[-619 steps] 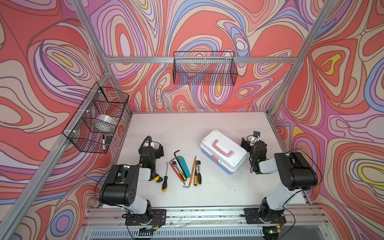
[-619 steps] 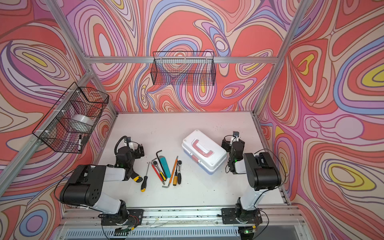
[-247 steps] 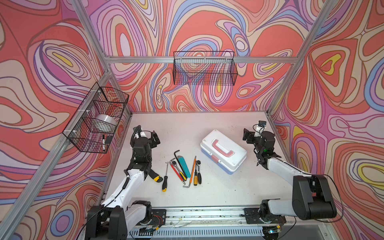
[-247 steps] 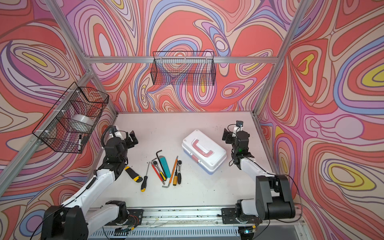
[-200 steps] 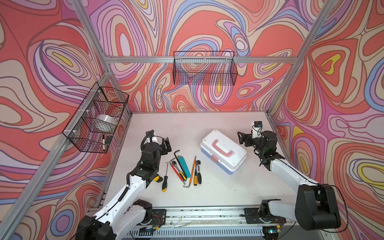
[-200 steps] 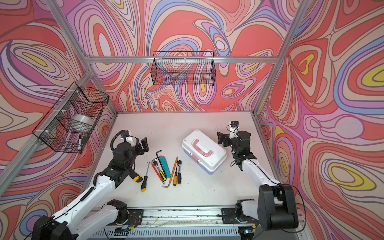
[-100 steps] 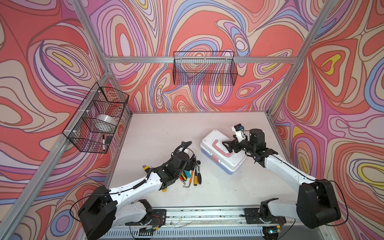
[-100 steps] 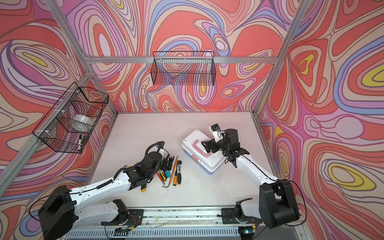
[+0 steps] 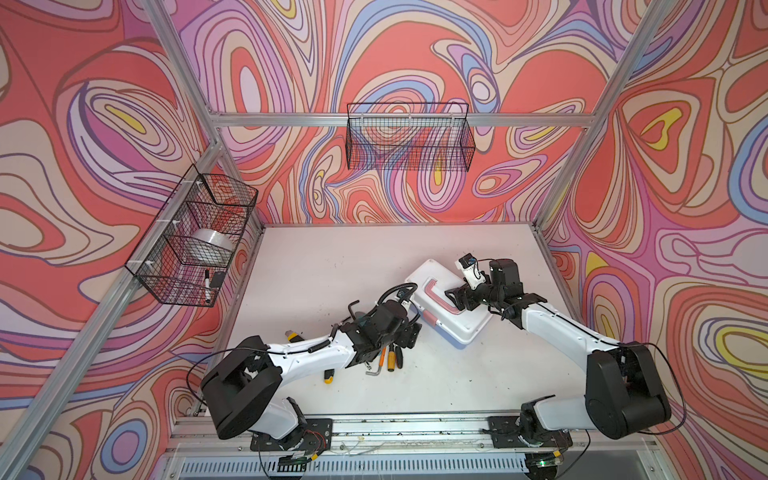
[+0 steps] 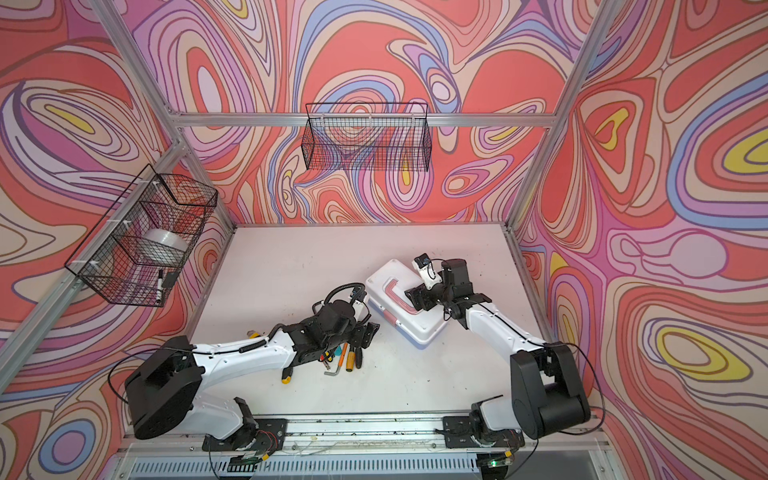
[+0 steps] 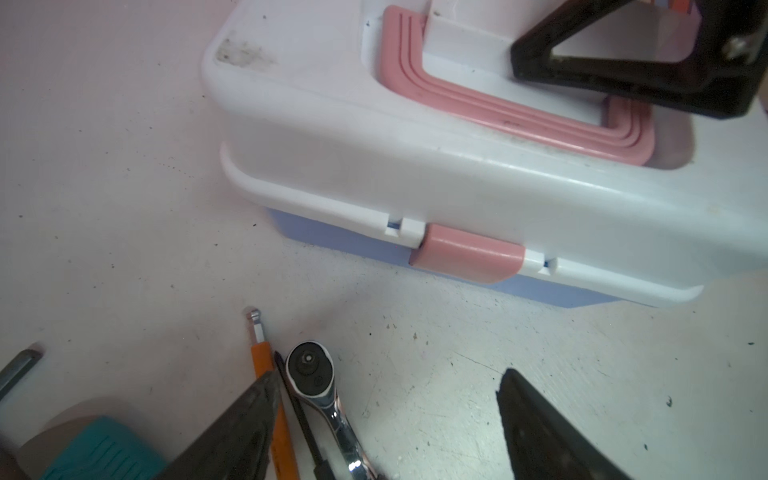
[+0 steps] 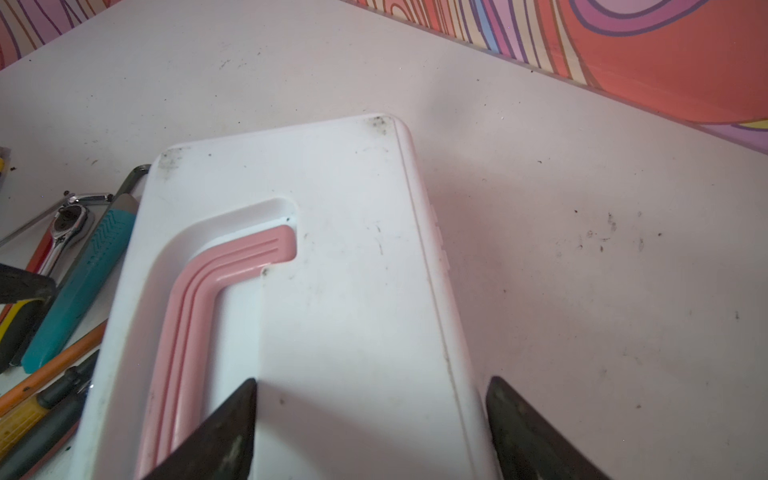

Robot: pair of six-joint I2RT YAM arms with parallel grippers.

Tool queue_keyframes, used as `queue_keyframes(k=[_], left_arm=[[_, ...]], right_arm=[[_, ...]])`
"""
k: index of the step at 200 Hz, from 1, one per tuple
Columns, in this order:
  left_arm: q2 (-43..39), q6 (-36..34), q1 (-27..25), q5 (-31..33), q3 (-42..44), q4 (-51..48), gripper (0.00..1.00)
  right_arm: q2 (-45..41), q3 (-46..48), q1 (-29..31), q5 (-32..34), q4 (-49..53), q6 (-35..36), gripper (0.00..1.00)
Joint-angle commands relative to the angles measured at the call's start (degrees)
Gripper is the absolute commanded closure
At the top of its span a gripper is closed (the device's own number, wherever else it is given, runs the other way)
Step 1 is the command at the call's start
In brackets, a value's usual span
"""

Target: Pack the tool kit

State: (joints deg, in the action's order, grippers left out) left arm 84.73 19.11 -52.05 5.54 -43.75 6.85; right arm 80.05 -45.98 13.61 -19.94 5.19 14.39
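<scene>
Counts: 1 tool kit (image 9: 457, 328), 2 arms, 2 black wire baskets, 1 loose pile of hand tools.

The tool kit sits right of centre on the bench (image 9: 332, 257), lying diagonally just right of the tool pile. Its white lid is down, the pink latch (image 11: 467, 259) is shut and the pink handle (image 11: 498, 112) lies flat in its recess.

The arm covers part of the tool pile, so the total cannot be told. Visible are 2 ratchets (image 11: 311, 374), 1 orange-shafted tool (image 11: 259, 353), 1 teal-handled tool (image 12: 83, 282), 1 L-shaped hex key (image 9: 374, 371) and at least 2 yellow-and-black handles (image 9: 328, 376).

One basket hangs on the back wall (image 9: 409, 141). One hangs on the left wall (image 9: 195, 241), holding a tape roll (image 9: 210, 245) and a marker (image 9: 206, 282).

The left gripper (image 11: 386, 378) is released, jaws wide, low over the tool tips and facing the latch side of the kit, holding nothing. The right gripper (image 12: 372, 382) is also spread wide over the lid. One finger sits by the handle recess, the other past the lid's long back edge, and contact cannot be told.

Changes: three seconds back both arms were folded near their bases. One second back the left gripper was at the far left of the tools and the right gripper was off the kit's right end. Now both reach in. The kit and the visible tools are in the same spots, with the lid shut as before.
</scene>
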Motion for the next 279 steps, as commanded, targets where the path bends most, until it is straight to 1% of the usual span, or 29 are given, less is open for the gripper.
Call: queue_keyframes(k=[1, 34, 54, 73, 98, 113, 136, 147, 164, 174, 194, 213, 240, 279], left_arm=[[1.7, 0.5, -0.3, -3.4, -1.6, 1.3, 0.17], [2.8, 1.4, -0.3, -4.3, -2.0, 2.0, 0.17], [2.7, 2.5, -0.3, -4.4, -1.8, 3.4, 0.16], [2.3, 4.3, -0.2, -4.3, -0.8, 5.9, 0.14], [1.8, 7.3, 0.2, -6.1, 0.6, 9.5, 0.11], [1.8, 9.3, 1.1, -7.8, 1.1, 11.2, 0.10], [2.4, 13.6, 3.3, -13.9, 2.1, 15.3, 0.11], [3.0, 15.3, 4.1, -16.2, 2.3, 17.0, 0.12], [3.5, 15.9, 4.4, -17.1, 2.3, 17.4, 0.13], [3.6, 16.0, 4.5, -17.4, 2.3, 17.3, 0.13], [3.6, 16.5, 4.5, -17.5, 2.8, 17.4, 0.13], [3.6, 16.9, 4.4, -17.8, 3.1, 18.1, 0.13], [4.2, 18.6, 4.8, -18.4, 3.6, 18.6, 0.13], [5.7, 25.2, 7.3, -23.0, 7.0, 27.7, 0.15]], right_arm=[[1.2, -0.9, 1.0, 2.3, 1.7, 0.2, 0.20], [4.0, -3.0, 1.7, 6.4, 5.2, -1.6, 0.36], [4.3, -2.7, 1.7, 9.7, 5.5, -4.6, 0.43], [3.6, -1.4, 1.7, 11.6, 5.3, -6.6, 0.46], [2.3, 0.5, 1.7, 10.9, 4.4, -7.7, 0.45], [2.2, 0.9, 1.7, 10.2, 4.2, -8.3, 0.41], [2.8, 1.2, 1.7, 10.1, 4.0, -9.1, 0.35], [3.6, 1.3, 1.7, 10.4, 4.0, -9.3, 0.29], [4.6, 0.8, 1.7, 11.0, 4.5, -9.3, 0.16], [4.8, 0.7, 1.8, 11.2, 4.5, -9.2, 0.13], [4.6, 0.6, 1.7, 11.2, 4.3, -9.1, 0.12], [5.3, 0.2, 1.7, 9.9, 4.4, -8.3, 0.12], [6.6, -0.2, 1.7, 8.5, 4.7, -8.0, 0.17], [8.5, -0.4, 1.7, 7.9, 5.8, -8.6, 0.23]])
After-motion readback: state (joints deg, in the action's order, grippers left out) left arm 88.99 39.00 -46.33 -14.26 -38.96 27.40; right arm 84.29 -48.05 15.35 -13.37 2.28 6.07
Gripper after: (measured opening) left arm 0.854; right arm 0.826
